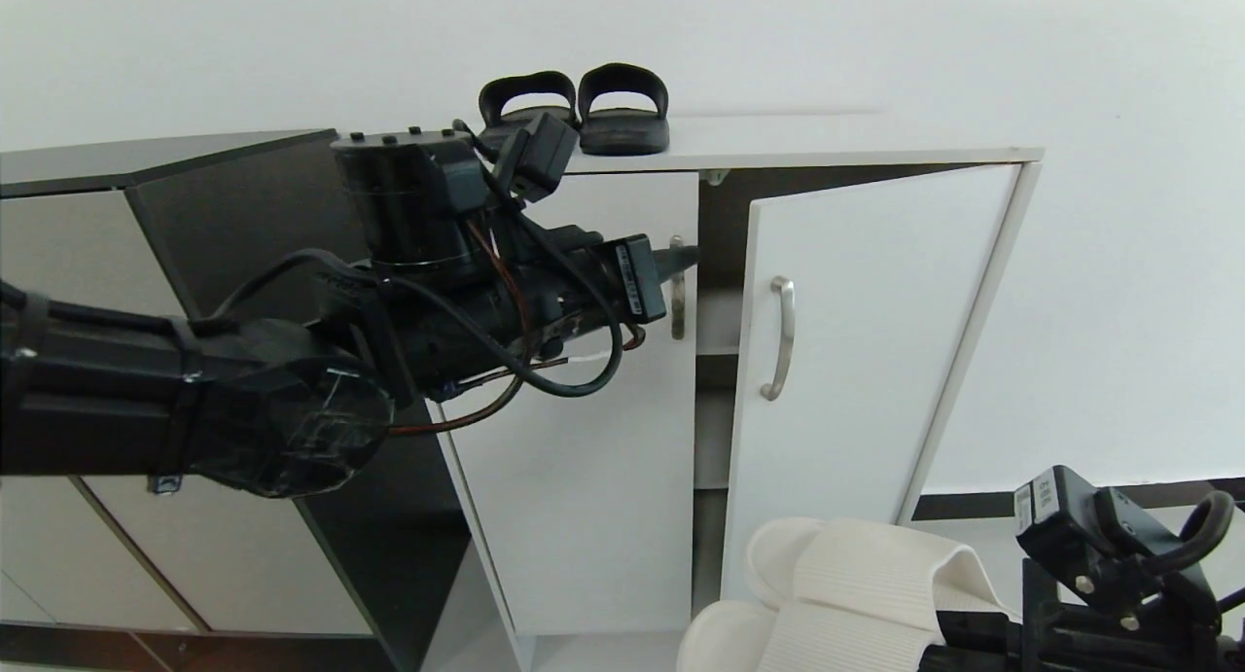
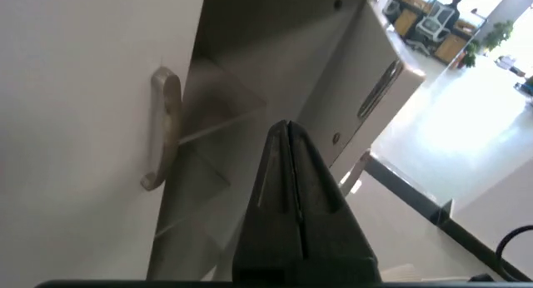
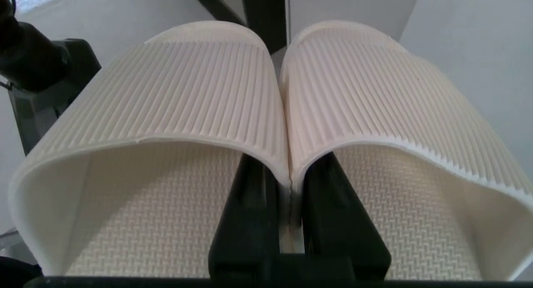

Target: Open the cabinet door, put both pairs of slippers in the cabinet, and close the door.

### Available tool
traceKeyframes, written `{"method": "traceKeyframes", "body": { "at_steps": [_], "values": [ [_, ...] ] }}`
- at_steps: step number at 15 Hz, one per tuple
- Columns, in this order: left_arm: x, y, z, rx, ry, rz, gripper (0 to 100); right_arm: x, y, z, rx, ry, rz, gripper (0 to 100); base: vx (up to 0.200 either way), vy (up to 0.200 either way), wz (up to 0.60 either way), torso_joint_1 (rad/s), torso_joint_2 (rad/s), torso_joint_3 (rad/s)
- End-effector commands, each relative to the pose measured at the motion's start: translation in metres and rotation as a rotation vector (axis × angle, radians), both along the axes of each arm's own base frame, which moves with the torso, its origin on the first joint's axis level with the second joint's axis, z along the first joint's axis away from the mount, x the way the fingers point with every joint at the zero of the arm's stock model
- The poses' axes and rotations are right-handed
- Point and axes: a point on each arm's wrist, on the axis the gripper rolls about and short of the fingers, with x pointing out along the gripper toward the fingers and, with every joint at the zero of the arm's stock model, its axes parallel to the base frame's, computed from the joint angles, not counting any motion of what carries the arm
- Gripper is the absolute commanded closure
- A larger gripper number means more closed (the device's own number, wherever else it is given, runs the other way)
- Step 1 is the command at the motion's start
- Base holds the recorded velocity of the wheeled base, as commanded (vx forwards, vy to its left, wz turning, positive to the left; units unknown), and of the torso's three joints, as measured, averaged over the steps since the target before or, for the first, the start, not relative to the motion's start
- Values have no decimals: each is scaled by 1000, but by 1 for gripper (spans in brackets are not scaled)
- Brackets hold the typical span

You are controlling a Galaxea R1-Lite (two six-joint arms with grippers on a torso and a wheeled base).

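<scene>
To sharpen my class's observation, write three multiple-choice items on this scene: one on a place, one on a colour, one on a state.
1. The black slippers lie: A on the cabinet; B inside it; C on the floor.
2. The pair in the right gripper is: A red; B white; C blue.
3. The right door is: A shut; B ajar; C missing.
Key: A, they sit on its top; B, its ribbed straps are pale; B, a dark gap shows beside it.

Left arm (image 1: pixel 195 400) raised and outstretched, right arm (image 1: pixel 1119 575) low.
The black left gripper (image 1: pixel 684 257) has fingers pressed together; the black right gripper (image 3: pixel 288 230) clamps cream ribbed foam slippers (image 3: pixel 208 96).
</scene>
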Motion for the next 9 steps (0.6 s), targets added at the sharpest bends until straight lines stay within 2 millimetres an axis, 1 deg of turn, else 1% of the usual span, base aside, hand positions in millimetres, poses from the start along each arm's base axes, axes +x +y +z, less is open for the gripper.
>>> {"method": "traceKeyframes", "body": {
  "at_steps": [1,2,3,4,9],
  "values": [
    [22,-15,-8,12,18,-15,100,0,0,-1,-2,2,1,100,0,0,0,0,0,0],
    [25,-17,-7,10,11,-15,100,0,0,-1,-2,2,1,100,0,0,0,0,0,0],
    [36,-24,-7,2,-3,-15,100,0,0,-1,-5,3,2,100,0,0,0,0,0,0],
    [42,-30,-8,-1,-9,-13,100,0,1,-2,-7,5,2,100,0,0,0,0,0,0],
    [40,-36,-7,-2,-14,-30,100,0,4,-4,-18,16,15,100,0,0,0,0,0,0]
  ]
}}
